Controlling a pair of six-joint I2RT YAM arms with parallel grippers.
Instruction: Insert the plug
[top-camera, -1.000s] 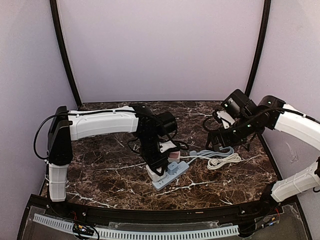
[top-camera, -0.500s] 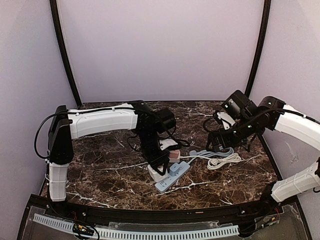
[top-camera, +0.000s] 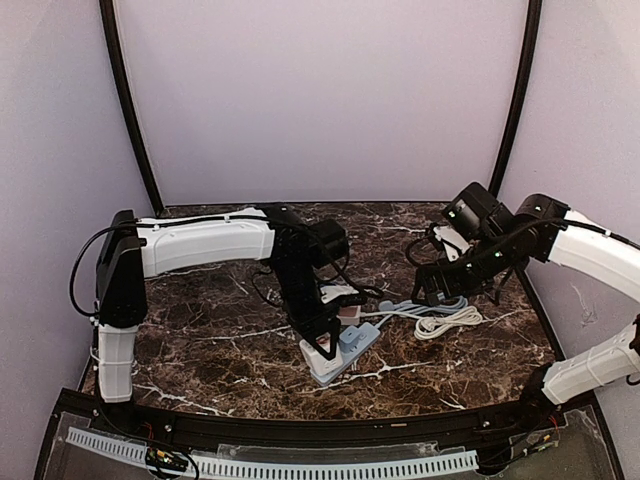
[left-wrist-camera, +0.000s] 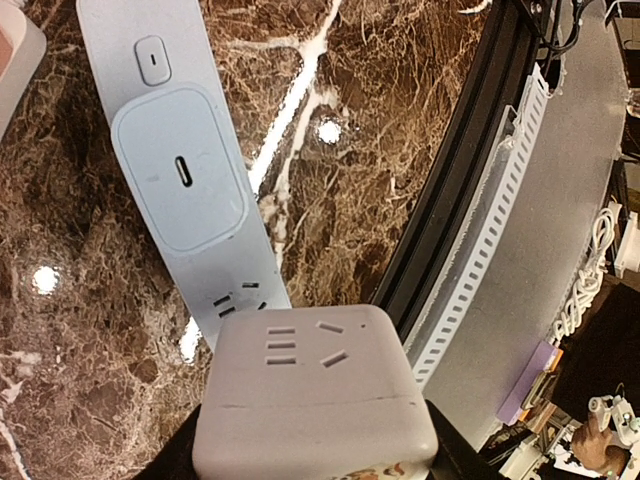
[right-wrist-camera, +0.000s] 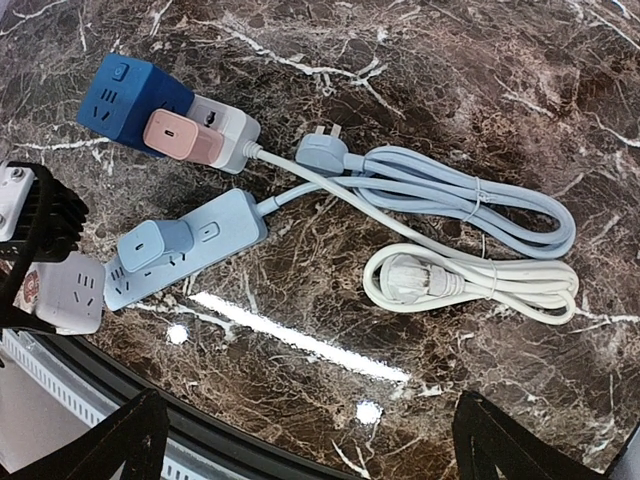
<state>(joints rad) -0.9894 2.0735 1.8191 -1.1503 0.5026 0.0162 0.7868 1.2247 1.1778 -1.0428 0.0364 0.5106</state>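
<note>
My left gripper (top-camera: 316, 338) is shut on a white cube socket adapter (left-wrist-camera: 315, 400), whose top face has slot openings. It holds the cube just above the near end of a light blue power strip (left-wrist-camera: 180, 180). The strip (top-camera: 352, 344) lies on the marble table and carries a blue USB adapter (right-wrist-camera: 155, 243). The cube also shows in the right wrist view (right-wrist-camera: 65, 292). My right gripper (right-wrist-camera: 315, 440) is open and empty, hovering above the cables. A light blue plug (right-wrist-camera: 322, 155) and a white plug (right-wrist-camera: 410, 278) lie loose on the table.
A dark blue cube socket (right-wrist-camera: 130, 95) joined to a white and pink adapter (right-wrist-camera: 185, 138) lies behind the strip. A coiled light blue cable (right-wrist-camera: 470, 200) and a coiled white cable (right-wrist-camera: 500, 285) lie at the right. The black table rail (left-wrist-camera: 450, 230) runs along the near edge.
My left gripper has moved a little toward the near edge with the white cube, ending over the strip's near end. The right arm has barely moved.
</note>
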